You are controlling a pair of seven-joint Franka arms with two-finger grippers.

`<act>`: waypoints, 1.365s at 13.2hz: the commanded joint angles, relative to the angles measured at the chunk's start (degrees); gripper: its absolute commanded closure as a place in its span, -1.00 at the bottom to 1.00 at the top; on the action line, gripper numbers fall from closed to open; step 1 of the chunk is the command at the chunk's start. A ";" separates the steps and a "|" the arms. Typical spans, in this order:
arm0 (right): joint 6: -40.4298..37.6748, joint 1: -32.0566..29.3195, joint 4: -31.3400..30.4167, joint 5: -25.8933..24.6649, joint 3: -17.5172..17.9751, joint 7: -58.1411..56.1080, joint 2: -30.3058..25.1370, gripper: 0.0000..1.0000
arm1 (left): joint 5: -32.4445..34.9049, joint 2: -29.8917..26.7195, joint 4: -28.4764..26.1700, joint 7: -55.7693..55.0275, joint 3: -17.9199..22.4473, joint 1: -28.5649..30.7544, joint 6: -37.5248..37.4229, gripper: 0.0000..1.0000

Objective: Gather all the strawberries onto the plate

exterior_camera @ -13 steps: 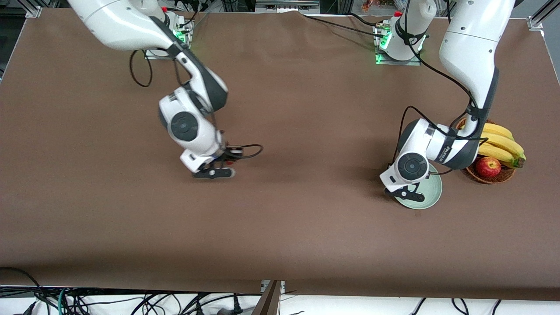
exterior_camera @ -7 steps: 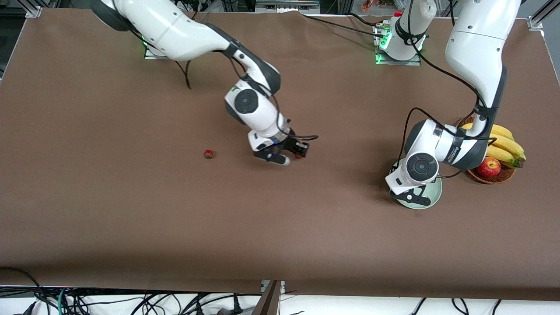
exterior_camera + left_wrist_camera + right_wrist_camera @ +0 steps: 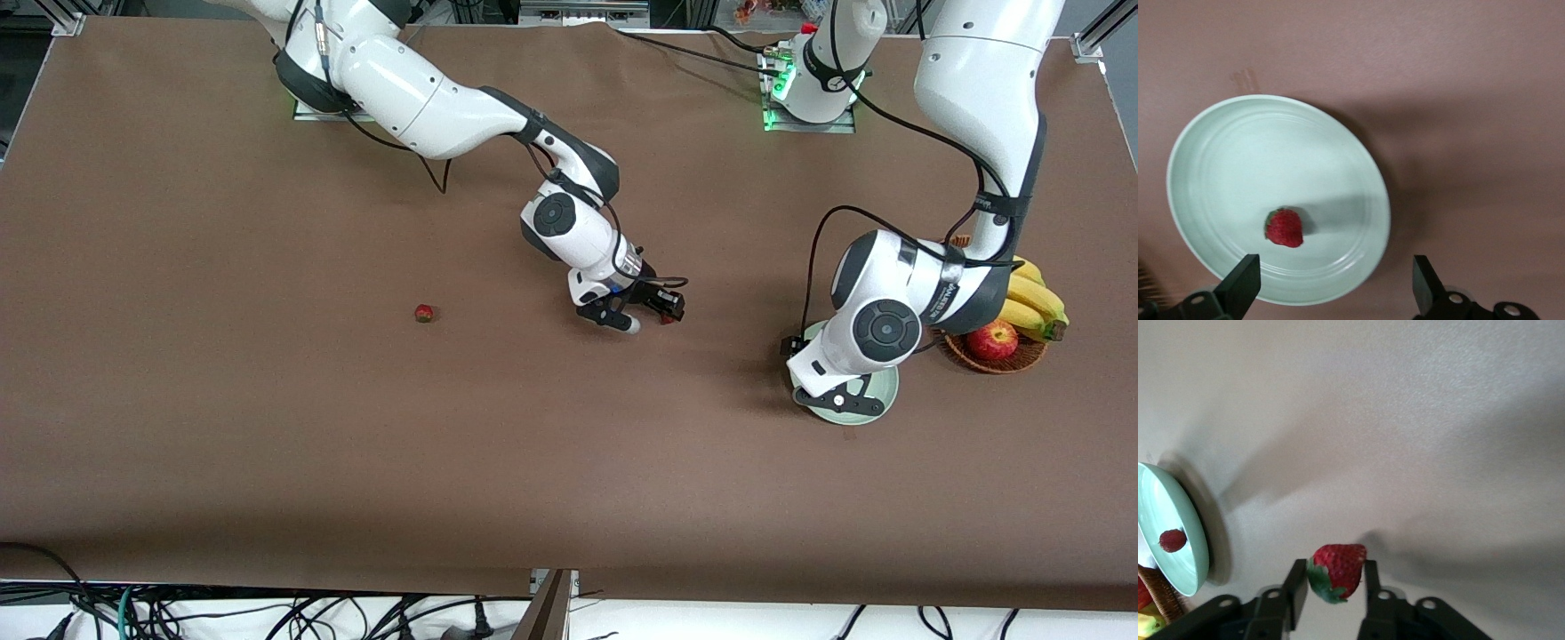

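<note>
The right gripper, clenched on a strawberry, is being carried toward the plate, where the released left gripper is hovering over one berry.

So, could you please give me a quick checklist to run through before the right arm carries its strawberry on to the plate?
1. Held strawberry sits between the right pincer fingers: ok.
2. Plate has bare room for another berry: ok.
3. Strawberry on the plate lies inside the rim: ok.
4. Left pincer is open and holds nothing: ok.
5. Left pincer is out of the way of the plate: not ok, it hangs right over it.
6. All strawberries collected: not ok, the loose strawberry lies on the table toward the right arm's end.
</note>
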 commanded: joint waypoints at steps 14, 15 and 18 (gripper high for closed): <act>-48.23 -21.03 -18.91 0.49 -6.06 -38.74 -29.19 -1.00 | -10.22 3.13 -0.07 -16.59 -5.56 -10.79 7.42 -1.00; -50.35 -21.38 -18.91 0.49 -7.73 -43.05 -29.55 -1.00 | -10.14 4.01 -0.34 -16.60 -5.56 -11.67 9.70 -1.00; -52.49 -21.91 -21.80 0.40 -12.39 -52.74 -31.13 -1.00 | -8.74 6.12 -0.43 -15.46 -5.12 -12.56 13.15 -0.87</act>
